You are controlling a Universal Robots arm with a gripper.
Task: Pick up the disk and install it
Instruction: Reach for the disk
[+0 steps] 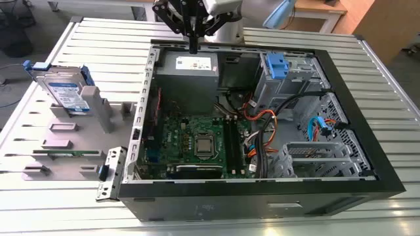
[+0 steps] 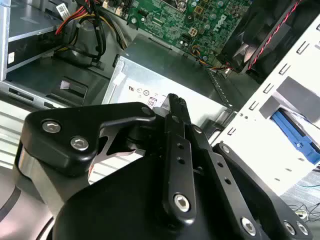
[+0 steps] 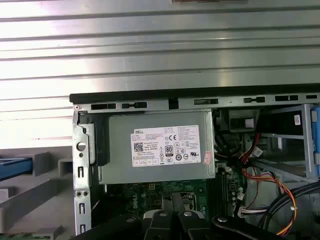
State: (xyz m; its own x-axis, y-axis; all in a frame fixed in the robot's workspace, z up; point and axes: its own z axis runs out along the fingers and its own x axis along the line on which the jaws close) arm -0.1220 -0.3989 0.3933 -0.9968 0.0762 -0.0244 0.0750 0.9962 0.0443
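The disk [image 1: 66, 93] stands on edge in a grey holder [image 1: 72, 128] at the exterior view's left, outside the computer case. It is silver with a white-and-blue label and blue side rails. My gripper [image 1: 194, 49] hangs over the far edge of the open case [image 1: 262, 206], above the grey power supply box [image 1: 195, 69], well apart from the disk. Its black fingers [image 2: 175, 107] are pressed together with nothing between them. In the second wrist view a blue rail of the disk [image 2: 296, 136] shows past the case wall.
The case lies open on a slatted metal table [image 1: 98, 39]. Inside are a green motherboard [image 1: 196, 142], cable bundles [image 1: 269, 123] and a drive cage with a blue latch [image 1: 277, 66]. A thin green circuit strip [image 1: 66, 153] lies in the holder.
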